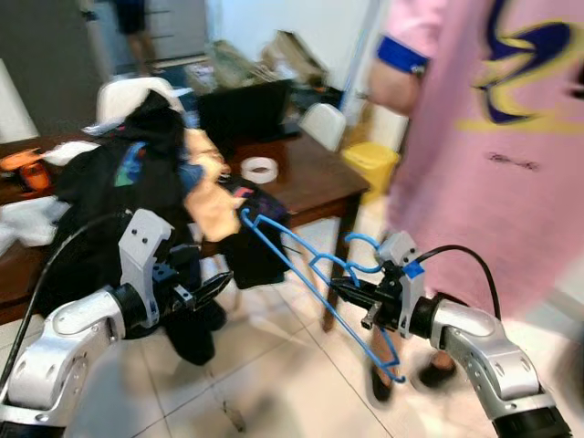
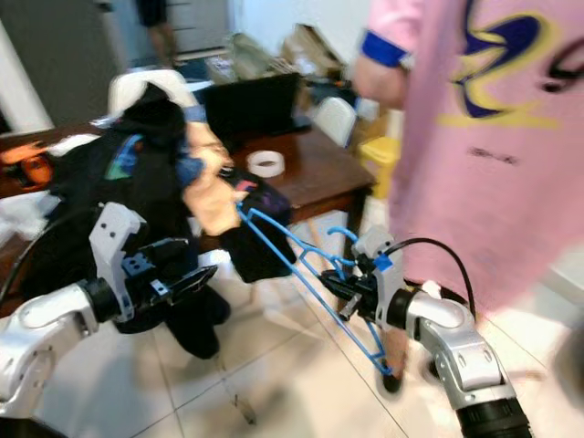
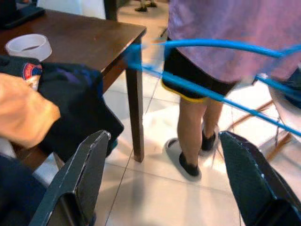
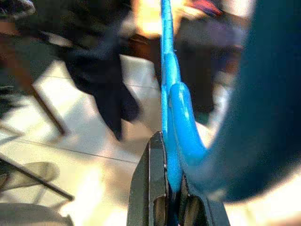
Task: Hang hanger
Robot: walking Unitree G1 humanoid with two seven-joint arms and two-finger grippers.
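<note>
The robot's right pincer (image 1: 358, 294), lower right of centre in the head view, is clamped on a blue plastic hanger (image 1: 310, 274) close to its hook. The hanger's frame slants from the pincer up toward the centre of the frame, where its far tip is in the air in front of the pile of dark clothes (image 1: 137, 192) on the brown wooden surface (image 1: 310, 178). In the right wrist view the blue bar runs straight out from between the closed fingers.

The left pincer (image 1: 205, 290), lower left of centre, has its fingers spread and grips nothing; it sits beside the hanging dark cloth.

This looks like the carrying stage: the hanger is in hand but not yet hung. No rail or hook to hang it on can be made out, so the next move likely calls for finding one and lifting the hanger's hook toward it without snagging the clothes.

On the surface sit a roll of white tape (image 1: 259, 169), a black laptop (image 1: 245, 111) behind it and something orange (image 1: 27, 169) at far left. A person in a pink shirt (image 1: 493, 137) stands at right, very near the right arm. The floor (image 1: 274, 383) is pale tile. A white chair (image 1: 325, 123) and a yellow bin (image 1: 371, 164) stand beyond the surface.
</note>
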